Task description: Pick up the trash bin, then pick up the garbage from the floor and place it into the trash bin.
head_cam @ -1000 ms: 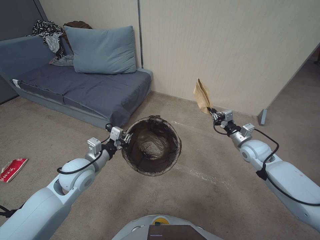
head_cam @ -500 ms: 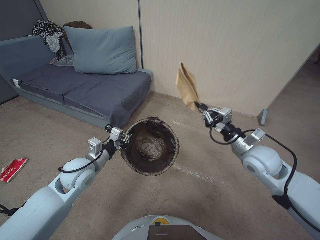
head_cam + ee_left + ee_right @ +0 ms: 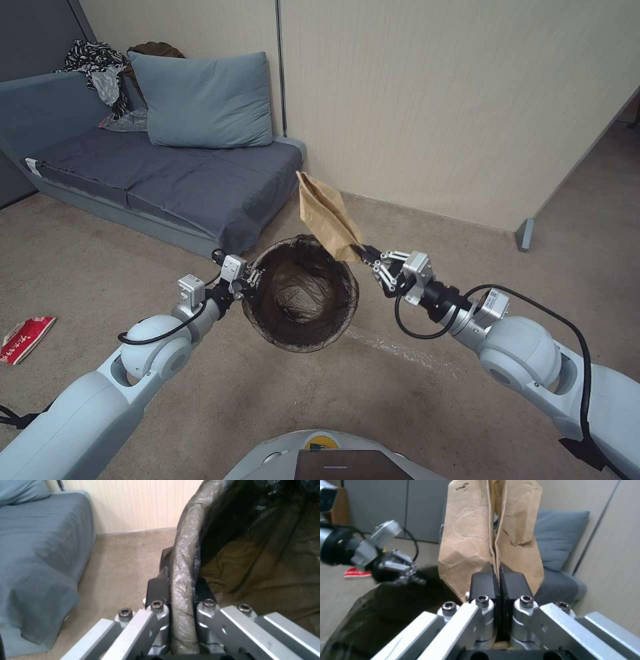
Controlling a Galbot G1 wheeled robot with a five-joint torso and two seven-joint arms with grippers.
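Note:
My left gripper (image 3: pixel 249 275) is shut on the rim of the trash bin (image 3: pixel 301 300), a round pail lined with a dark bag, and holds it above the carpet. In the left wrist view the bag-covered rim (image 3: pixel 182 575) runs between the two fingers. My right gripper (image 3: pixel 366 254) is shut on the lower edge of a tan paper bag (image 3: pixel 325 213), the garbage, which sticks up and leans over the bin's far right rim. The right wrist view shows that paper bag (image 3: pixel 486 535) pinched between black pads, with the bin (image 3: pixel 380 612) below and the left gripper (image 3: pixel 416 580) beyond.
A grey sofa bed (image 3: pixel 173 180) with a blue pillow (image 3: pixel 203 100) and a pile of clothes stands at the left rear. A red-and-white snack packet (image 3: pixel 25 337) lies on the carpet at far left. A beige wall (image 3: pixel 453 100) runs behind.
My right arm has swung left and nearer, carrying the paper bag from beside the wall to the bin's right rim. The left arm and bin have stayed put.

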